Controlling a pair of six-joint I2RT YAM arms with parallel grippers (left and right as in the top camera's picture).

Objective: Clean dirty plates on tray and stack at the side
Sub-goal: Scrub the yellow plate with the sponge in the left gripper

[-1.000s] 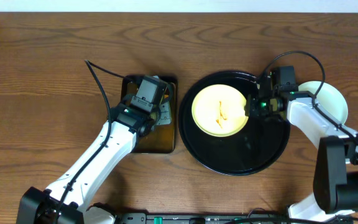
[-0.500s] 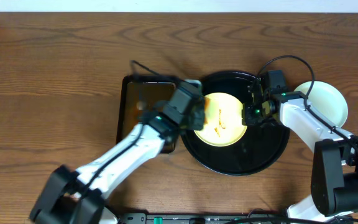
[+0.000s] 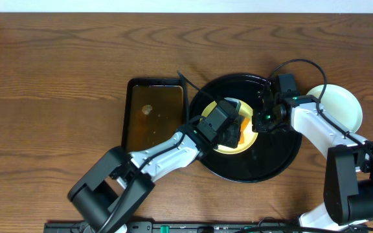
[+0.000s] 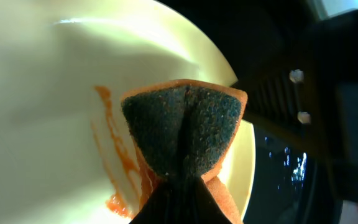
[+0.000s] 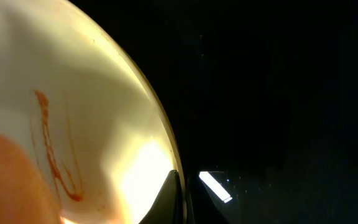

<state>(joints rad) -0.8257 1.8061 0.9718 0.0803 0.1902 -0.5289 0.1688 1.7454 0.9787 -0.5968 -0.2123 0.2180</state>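
Yellow plate (image 4: 55, 93), inside the tray (image 3: 278, 165), is steadied at its rim by the closed right gripper (image 5: 179, 190). A folded sponge (image 4: 182, 134) is clamped in the left gripper (image 4: 176, 198) for scrubbing the sauce smear (image 4: 114, 163).

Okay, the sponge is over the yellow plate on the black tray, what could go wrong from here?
The right gripper seems to pinch only the rim of the yellow plate; scrubbing could push it loose or slide it on the glossy tray. The sponge, folded in the left gripper, might twist out under pressure.
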